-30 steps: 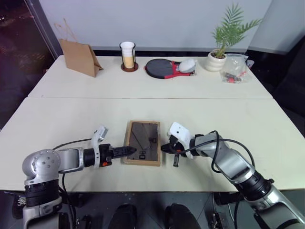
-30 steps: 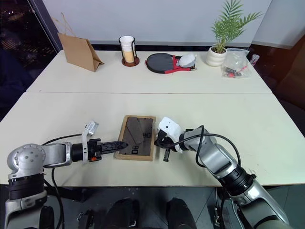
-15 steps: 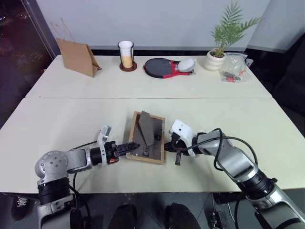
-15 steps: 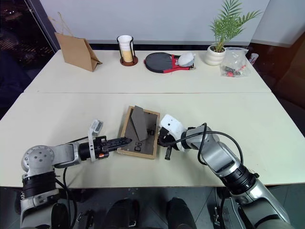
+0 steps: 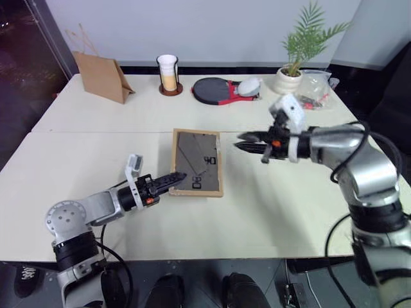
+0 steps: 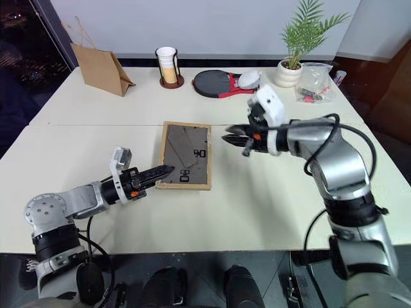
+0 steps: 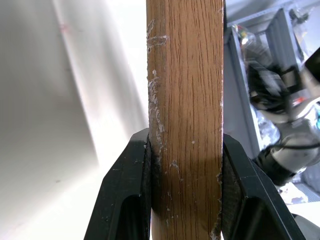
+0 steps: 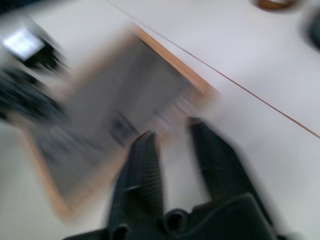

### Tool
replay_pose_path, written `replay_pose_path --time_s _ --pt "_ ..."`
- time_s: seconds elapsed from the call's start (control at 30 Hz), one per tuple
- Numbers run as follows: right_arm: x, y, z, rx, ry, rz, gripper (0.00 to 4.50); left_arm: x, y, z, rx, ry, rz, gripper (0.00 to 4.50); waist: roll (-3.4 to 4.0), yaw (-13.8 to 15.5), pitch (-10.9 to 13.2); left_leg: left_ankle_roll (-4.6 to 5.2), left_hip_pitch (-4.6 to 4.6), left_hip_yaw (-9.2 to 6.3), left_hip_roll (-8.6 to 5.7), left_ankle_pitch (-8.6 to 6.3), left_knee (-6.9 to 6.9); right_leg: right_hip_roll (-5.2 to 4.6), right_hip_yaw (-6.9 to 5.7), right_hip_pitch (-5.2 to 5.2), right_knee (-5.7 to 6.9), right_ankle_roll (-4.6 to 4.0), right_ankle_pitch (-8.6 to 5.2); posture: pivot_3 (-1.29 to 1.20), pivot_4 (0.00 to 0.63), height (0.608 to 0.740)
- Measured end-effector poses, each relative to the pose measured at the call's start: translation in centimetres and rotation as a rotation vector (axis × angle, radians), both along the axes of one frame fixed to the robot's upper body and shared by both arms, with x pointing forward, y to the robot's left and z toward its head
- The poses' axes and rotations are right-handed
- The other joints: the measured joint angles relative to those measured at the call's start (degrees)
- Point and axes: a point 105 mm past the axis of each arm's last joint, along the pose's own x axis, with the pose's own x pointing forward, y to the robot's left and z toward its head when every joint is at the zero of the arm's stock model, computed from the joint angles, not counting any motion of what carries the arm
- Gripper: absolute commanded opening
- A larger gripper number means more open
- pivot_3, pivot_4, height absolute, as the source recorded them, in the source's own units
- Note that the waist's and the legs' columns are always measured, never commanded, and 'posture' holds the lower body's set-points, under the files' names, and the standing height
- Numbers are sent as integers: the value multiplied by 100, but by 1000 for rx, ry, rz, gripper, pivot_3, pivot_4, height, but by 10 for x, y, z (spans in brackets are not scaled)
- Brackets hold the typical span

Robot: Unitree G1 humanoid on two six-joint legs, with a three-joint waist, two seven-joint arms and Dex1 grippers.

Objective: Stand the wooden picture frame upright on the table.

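One wooden picture frame point(image 5: 197, 162), picture side hidden, centre of the desk point(image 5: 96, 147). Left pincer point(image 5: 172, 179) clamps its lower-left edge. Right pincer point(image 5: 243, 142), blurred in wrist view, hangs partly parted, empty, right of frame.

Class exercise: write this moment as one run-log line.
left gripper: shut on picture frame edge | frame: back up, lifted | right gripper: open, clear of frame | table

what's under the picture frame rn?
The wooden picture frame shows its dark back up, left edge clamped by the left gripper. Beneath it is the table. The picture side is covered; contact with the tabletop can't be judged.
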Motion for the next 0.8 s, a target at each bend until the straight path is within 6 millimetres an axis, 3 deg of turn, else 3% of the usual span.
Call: replay_pose_path --time_s 0.1,0.13,0.23,0.47,0.8 --pt "-3 22 -2 68 87 73 4381 -2 -1 1 3 -9 1 1027 0 17 0 0 -4 3 -8 0 0 -16 0 1 -6 0 0 0 150 740" --pt "-1 29 -5 77 115 85 4450 -2 -1 2 -1 -14 1 1027 0 17 0 0 -5 5 -11 -1 1 -20 0 1 -8 0 0 0 150 740" --pt "5 40 -17 83 182 88 4450 -6 -5 5 0 -29 -14 1027 0 24 0 1 -6 6 -15 -2 3 -28 1 1 -9 -2 0 0 150 740" --pt "19 46 -30 79 244 64 4450 -10 -5 0 18 -20 -2 1027 0 5 0 -1 -6 6 -13 -1 -15 -27 1 -9 -10 -2 0 0 150 740" --pt "4 60 -29 75 254 146 4450 -10 1 -6 24 -7 36 1027 0 0 0 -11 -6 10 -14 4 -54 -28 4 -25 -24 -4 -1 0 150 740"
